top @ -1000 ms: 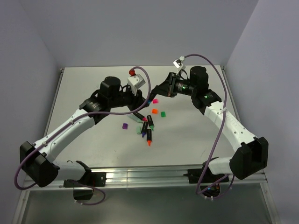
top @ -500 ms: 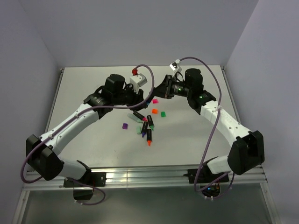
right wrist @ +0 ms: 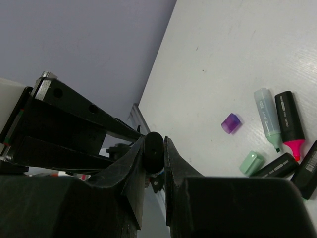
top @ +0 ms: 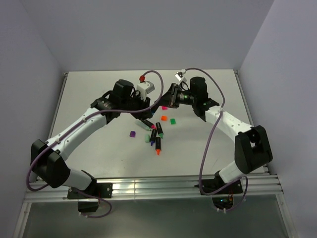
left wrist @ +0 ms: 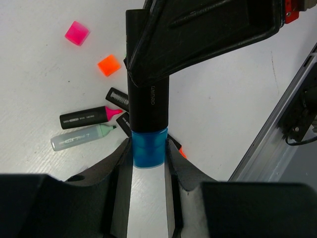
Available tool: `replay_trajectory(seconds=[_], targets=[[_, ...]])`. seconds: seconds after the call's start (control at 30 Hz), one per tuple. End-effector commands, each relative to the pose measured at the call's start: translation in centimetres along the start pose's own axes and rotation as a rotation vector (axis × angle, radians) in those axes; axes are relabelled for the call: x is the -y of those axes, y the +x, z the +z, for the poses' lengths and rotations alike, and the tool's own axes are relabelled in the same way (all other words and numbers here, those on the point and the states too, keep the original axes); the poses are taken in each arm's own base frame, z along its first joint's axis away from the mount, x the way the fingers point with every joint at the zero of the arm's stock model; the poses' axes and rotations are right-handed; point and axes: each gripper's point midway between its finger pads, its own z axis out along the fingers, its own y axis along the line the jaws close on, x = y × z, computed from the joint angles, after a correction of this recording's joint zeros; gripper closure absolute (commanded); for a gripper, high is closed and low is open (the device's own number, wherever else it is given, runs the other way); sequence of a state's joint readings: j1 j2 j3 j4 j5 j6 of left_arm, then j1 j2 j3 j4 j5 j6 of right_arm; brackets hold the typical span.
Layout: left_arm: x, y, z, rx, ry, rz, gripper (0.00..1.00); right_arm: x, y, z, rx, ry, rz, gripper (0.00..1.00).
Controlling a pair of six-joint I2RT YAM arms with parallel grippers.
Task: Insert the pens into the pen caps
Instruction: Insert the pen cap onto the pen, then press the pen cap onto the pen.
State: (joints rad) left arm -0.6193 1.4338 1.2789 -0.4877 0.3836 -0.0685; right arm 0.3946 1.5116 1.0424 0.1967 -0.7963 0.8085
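Top external: white table (top: 84, 84), lilac walls (top: 148, 34) around, pens (top: 157, 139) scattered centrally.

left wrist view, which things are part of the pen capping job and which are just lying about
job: black highlighter, blue cap, pink cap, orange cap, pink-tipped highlighter, pale green highlighter
just there: metal rail at table edge

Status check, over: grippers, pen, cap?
Left gripper shut on blue cap. Right gripper shut on black pen. Cap sits on pen's end. Nothing obstructing.
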Motion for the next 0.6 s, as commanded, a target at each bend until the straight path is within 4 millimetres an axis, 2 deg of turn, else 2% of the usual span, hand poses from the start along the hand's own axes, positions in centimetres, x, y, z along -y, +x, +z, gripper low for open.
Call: replay_trajectory(seconds=[0.0, 0.27, 0.33, 0.37, 0.43, 0.57], targets=[[1.6, -8.5, -2.2, 0.275, 0.032, 0.106, 1.0, -0.4, 3.3, 0.7, -0.127, -0.057, 0.076, 1.0], [0.8, -7.9, -1.5, 0.228, 0.003, 0.075, 1.0, 0.6, 4.4, 1.6, -0.176, -0.087, 0.192, 1.0], [0.2, -6.9, -0.7, 0.169, -0.013, 0.046, 1.0, 1.1, 4.6, 1.9, -0.189, -0.083, 0.216, 1.0], [0.2, -7.4, -0.7, 0.163, -0.017, 0.046, 1.0, 1.2, 4.7, 2.0, -0.194, -0.082, 0.229, 1.0], [-0.5, -6.0, 0.3, 0.084, -0.031, 0.024, 1.0, 1.8, 5.1, 2.3, -0.209, -0.078, 0.262, 1.0], [-0.8, -5.6, 1.1, 0.041, -0.016, 0.007, 1.0, 2.7, 5.6, 2.6, -0.224, -0.066, 0.3, 1.0]])
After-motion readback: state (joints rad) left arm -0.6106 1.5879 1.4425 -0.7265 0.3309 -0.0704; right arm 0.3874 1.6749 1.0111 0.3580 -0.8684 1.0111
